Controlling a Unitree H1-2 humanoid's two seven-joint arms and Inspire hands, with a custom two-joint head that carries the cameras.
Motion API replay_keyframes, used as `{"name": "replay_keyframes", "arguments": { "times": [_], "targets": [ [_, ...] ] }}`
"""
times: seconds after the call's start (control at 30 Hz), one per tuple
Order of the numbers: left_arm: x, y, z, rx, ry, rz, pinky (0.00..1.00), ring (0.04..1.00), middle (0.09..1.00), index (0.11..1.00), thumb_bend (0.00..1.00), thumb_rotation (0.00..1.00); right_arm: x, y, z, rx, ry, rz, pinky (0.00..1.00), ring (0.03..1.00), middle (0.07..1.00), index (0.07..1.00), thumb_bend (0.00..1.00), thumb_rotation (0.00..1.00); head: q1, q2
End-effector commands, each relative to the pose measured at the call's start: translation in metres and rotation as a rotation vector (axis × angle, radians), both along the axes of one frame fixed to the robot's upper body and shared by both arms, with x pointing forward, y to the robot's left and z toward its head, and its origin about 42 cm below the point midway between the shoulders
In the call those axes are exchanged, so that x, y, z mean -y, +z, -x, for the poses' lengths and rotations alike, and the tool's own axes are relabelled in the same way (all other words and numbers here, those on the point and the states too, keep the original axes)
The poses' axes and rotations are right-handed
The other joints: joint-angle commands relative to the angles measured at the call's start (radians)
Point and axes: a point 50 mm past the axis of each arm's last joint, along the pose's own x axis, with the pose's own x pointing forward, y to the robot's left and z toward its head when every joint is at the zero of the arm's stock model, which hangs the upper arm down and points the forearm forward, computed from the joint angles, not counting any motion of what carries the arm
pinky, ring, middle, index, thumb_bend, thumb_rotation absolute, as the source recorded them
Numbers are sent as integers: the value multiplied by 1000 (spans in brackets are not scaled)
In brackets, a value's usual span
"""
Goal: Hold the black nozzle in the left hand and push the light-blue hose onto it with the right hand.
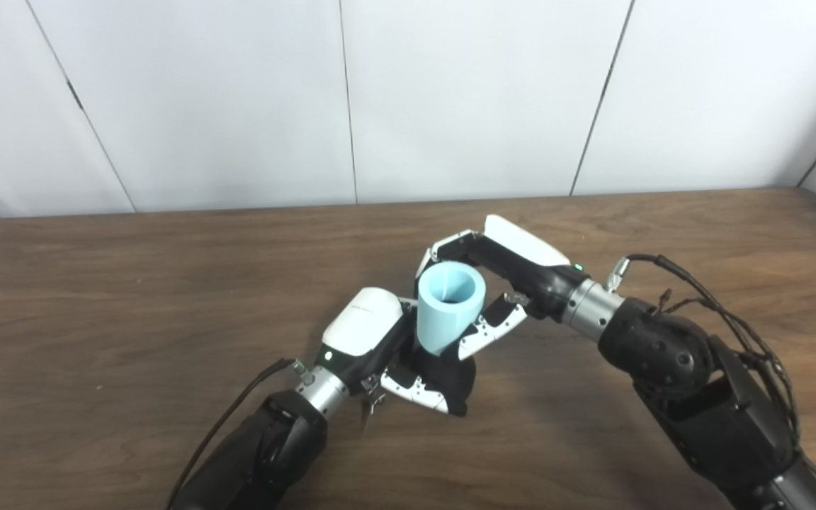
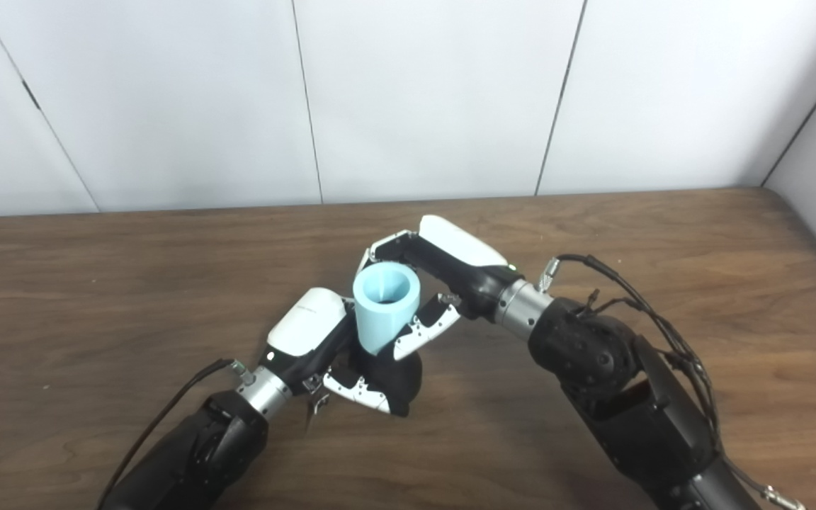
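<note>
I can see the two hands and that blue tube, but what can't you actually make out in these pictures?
- In both views, the lower end of the light-blue hose is hidden behind the fingers, so how far it sits on the black nozzle cannot be told.
- Most of the nozzle is covered by the left hand.
- The right hand wraps the hose; its fingers behind are hidden.
- Both arms are cut off by the bottom edge.

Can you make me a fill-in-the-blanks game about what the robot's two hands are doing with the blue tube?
1. The right hand holds a hose colored light ____.
2. The nozzle in the left hand is colored ____.
3. The open end of the hose faces ____.
4. The table is made of ____.

Answers: blue, black, up, wood
</note>
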Motion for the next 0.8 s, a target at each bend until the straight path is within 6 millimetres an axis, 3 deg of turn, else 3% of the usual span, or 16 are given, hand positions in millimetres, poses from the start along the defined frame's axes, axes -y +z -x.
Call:
{"name": "replay_keyframes", "arguments": {
  "times": [0.0, 0.27, 0.4, 0.43, 0.5, 0.63, 0.77],
  "targets": [
    [-5, -46, 28, -161, -20, -148, 329, 392, 444, 500, 525, 0, -3, -23, 8, -125, 56, 93, 334, 397, 488, 509, 516, 0, -1, 0],
    [-6, -46, 27, -163, -20, -145, 336, 394, 440, 500, 525, 0, 3, -18, 6, -108, 39, 79, 319, 390, 479, 513, 516, 0, 0, -3],
    [-7, -45, 27, -165, -17, -144, 335, 397, 442, 499, 525, 0, 7, -7, 7, -79, 16, 32, 339, 398, 502, 560, 510, 0, 2, -1],
    [-7, -45, 27, -165, -16, -145, 332, 395, 442, 499, 525, 0, 8, -2, 7, -67, 9, 30, 364, 456, 595, 650, 653, 12, 2, -1],
    [-8, -45, 27, -164, -18, -153, 325, 392, 442, 499, 525, 0, 9, 7, 7, -41, -11, 18, 462, 602, 750, 801, 809, 68, -1, -5],
    [-10, -46, 28, -160, -17, -148, 329, 394, 442, 499, 525, 0, 12, 25, 7, 13, -51, 9, 735, 850, 930, 970, 906, 207, -7, -23],
    [-10, -47, 28, -159, -15, -149, 321, 385, 428, 501, 524, 0, 14, 38, 5, 43, -77, -33, 771, 901, 968, 997, 928, 264, -4, -27]
  ]
}}
